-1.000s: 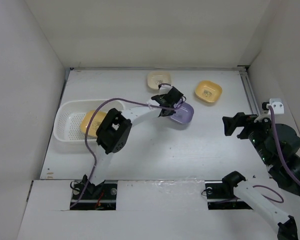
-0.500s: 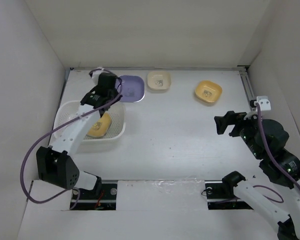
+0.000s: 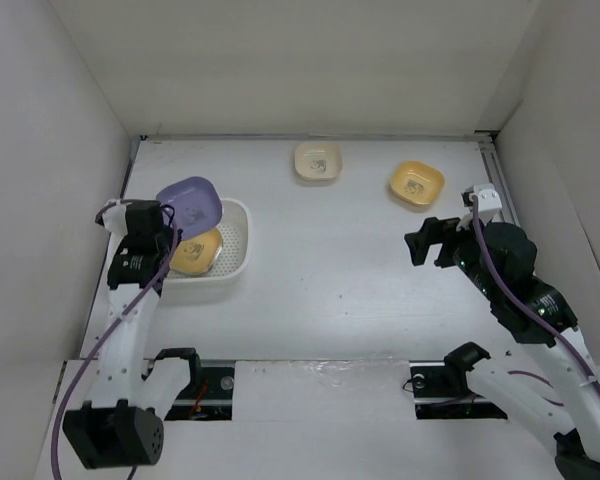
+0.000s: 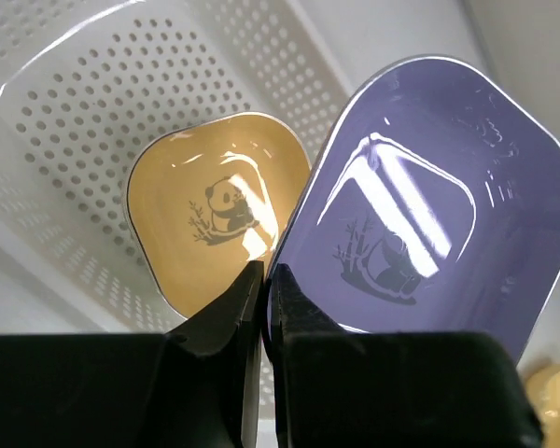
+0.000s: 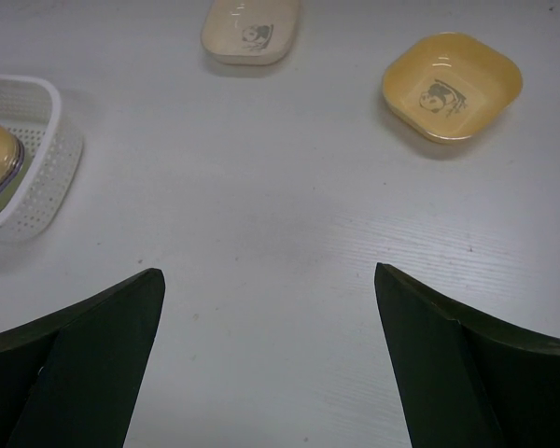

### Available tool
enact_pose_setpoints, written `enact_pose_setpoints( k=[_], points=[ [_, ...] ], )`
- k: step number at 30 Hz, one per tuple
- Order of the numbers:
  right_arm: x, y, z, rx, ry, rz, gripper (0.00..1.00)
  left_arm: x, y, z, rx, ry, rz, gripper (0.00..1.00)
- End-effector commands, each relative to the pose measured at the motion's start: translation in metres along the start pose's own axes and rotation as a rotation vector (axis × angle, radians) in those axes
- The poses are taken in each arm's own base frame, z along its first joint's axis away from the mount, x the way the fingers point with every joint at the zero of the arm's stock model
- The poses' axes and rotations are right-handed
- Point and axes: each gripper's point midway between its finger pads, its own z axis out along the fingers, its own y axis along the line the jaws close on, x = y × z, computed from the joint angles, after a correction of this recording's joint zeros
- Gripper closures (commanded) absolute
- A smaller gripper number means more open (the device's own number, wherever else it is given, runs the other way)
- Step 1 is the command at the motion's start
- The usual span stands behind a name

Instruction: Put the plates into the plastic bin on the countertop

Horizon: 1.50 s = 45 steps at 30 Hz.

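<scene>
- Pinching the purple plate (image 4: 420, 224) by its near rim, the left gripper (image 4: 264, 271) is holding it tilted above the plastic bin (image 3: 238, 225). Its fingers are pressing together on the thin edge, with hardly a gap between them.
- In the top view the purple plate is hanging over the bin's far edge, with part of it reaching beyond the rim. A yellow plate (image 4: 210, 219) is lying face up on the perforated floor, below and just beside it.
- Judging by this pose, the arm is carrying out the drop-off, so the plate needs bringing in over the bin before anything else.
- Doing it well probably means levelling the wrist slowly, since such a narrow bite on a smooth rim is likely to slip if it is swung.
- It also means centring the purple plate over the yellow one and lowering it until the two are nesting. Only then should the fingers part, so the plate is not falling onto the bin wall and tipping out.
- The right gripper (image 5: 268, 280) is hovering over bare countertop (image 3: 340, 270) with its fingers spread wide and nothing between them.
- A cream plate (image 3: 318, 162) and an orange plate (image 3: 416, 184) are waiting near the far wall, well apart from the bin.
</scene>
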Motion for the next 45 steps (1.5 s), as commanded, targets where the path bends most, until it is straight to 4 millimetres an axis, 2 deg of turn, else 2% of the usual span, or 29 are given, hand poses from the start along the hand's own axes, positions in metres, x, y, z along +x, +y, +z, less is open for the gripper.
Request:
enact_pose_setpoints(
  k=[1, 5, 6, 9, 16, 17, 18, 21, 22, 26, 27, 29, 30, 31, 32, 34, 35, 36, 37, 38, 39, 40, 41, 42, 43, 44, 45],
  points=[
    [-0.023, 0.007, -0.001, -0.036, -0.086, 0.014, 0.0, -0.009, 0.017, -0.01, -0.05, -0.092, -0.178, 1.0],
    [-0.024, 0.007, -0.003, -0.038, -0.094, 0.015, 0.0, 0.003, 0.045, -0.005, -0.141, -0.114, -0.275, 1.0],
    [-0.024, 0.007, -0.003, -0.038, -0.094, 0.015, 0.0, 0.012, 0.053, 0.0, -0.166, -0.101, -0.285, 1.0],
    [-0.024, 0.007, -0.003, -0.037, -0.095, 0.006, 0.0, 0.027, 0.065, 0.011, -0.191, -0.089, -0.312, 1.0],
    [-0.023, 0.008, -0.006, -0.046, -0.09, 0.005, 0.0, 0.045, 0.071, 0.034, -0.249, -0.049, -0.321, 0.99],
    [-0.024, 0.007, -0.009, -0.048, -0.098, 0.007, 0.0, 0.047, 0.073, 0.036, -0.258, -0.044, -0.317, 0.79],
    [-0.024, 0.007, -0.009, -0.048, -0.099, 0.007, 0.0, 0.047, 0.073, 0.036, -0.258, -0.044, -0.317, 0.65],
    [-0.024, 0.006, -0.009, -0.039, -0.1, 0.007, 0.0, 0.04, 0.069, 0.027, -0.221, -0.064, -0.324, 0.25],
    [-0.027, 0.008, -0.009, -0.05, -0.11, 0.008, 0.0, 0.037, 0.067, 0.024, -0.206, -0.07, -0.316, 0.01],
    [-0.022, 0.013, 0.012, -0.056, -0.083, 0.013, 0.0, 0.017, 0.049, 0.005, -0.115, -0.1, -0.274, 0.0],
    [-0.021, 0.012, 0.019, -0.037, -0.076, 0.024, 0.0, 0.007, 0.037, 0.0, -0.069, -0.114, -0.268, 0.0],
    [-0.008, 0.012, 0.044, -0.009, -0.011, 0.03, 0.0, 0.0, 0.032, -0.006, -0.054, -0.123, -0.253, 0.0],
    [-0.012, 0.01, 0.051, 0.01, -0.007, 0.04, 0.0, -0.01, 0.023, -0.012, -0.03, -0.139, -0.247, 0.0],
    [-0.001, 0.005, 0.068, 0.047, 0.047, 0.044, 0.0, -0.01, 0.021, -0.015, -0.019, -0.128, -0.221, 0.0],
    [-0.002, 0.0, 0.078, 0.073, 0.054, 0.055, 0.0, -0.015, 0.013, -0.017, 0.011, -0.133, -0.205, 0.0],
    [-0.007, -0.031, 0.094, 0.2, 0.064, 0.099, 0.0, -0.015, -0.004, -0.022, 0.095, -0.104, -0.154, 0.0],
    [0.004, -0.044, 0.114, 0.239, 0.108, 0.119, 0.0, -0.021, -0.016, -0.026, 0.15, -0.117, -0.109, 0.0],
    [0.007, -0.054, 0.128, 0.236, 0.123, 0.141, 0.0, -0.017, -0.026, -0.029, 0.202, -0.087, -0.076, 0.0],
    [0.002, -0.084, 0.136, 0.299, 0.116, 0.189, 0.0, -0.012, -0.033, -0.025, 0.216, -0.061, -0.039, 0.0],
    [0.021, -0.102, 0.157, 0.33, 0.183, 0.209, 0.0, -0.011, -0.045, -0.026, 0.255, -0.047, -0.006, 0.0],
    [0.027, -0.119, 0.166, 0.372, 0.203, 0.245, 0.0, -0.005, -0.051, -0.024, 0.277, -0.024, 0.071, 0.0],
    [0.02, -0.141, 0.174, 0.405, 0.186, 0.271, 0.01, 0.004, -0.058, -0.023, 0.306, 0.026, 0.109, 0.0],
    [0.022, -0.149, 0.185, 0.408, 0.189, 0.292, 0.01, 0.013, -0.06, -0.014, 0.306, 0.074, 0.147, 0.0],
    [0.039, -0.161, 0.205, 0.417, 0.231, 0.304, 0.03, 0.018, -0.064, -0.012, 0.331, 0.095, 0.18, 0.0],
    [0.044, -0.173, 0.212, 0.439, 0.246, 0.316, 0.03, 0.025, -0.066, -0.01, 0.347, 0.127, 0.206, 0.0],
    [0.031, -0.176, 0.224, 0.436, 0.227, 0.314, 0.03, 0.031, -0.068, -0.011, 0.363, 0.151, 0.225, 0.0],
    [0.049, -0.189, 0.237, 0.459, 0.273, 0.326, 0.03, 0.032, -0.073, -0.013, 0.394, 0.158, 0.234, 0.0]
  ],
)
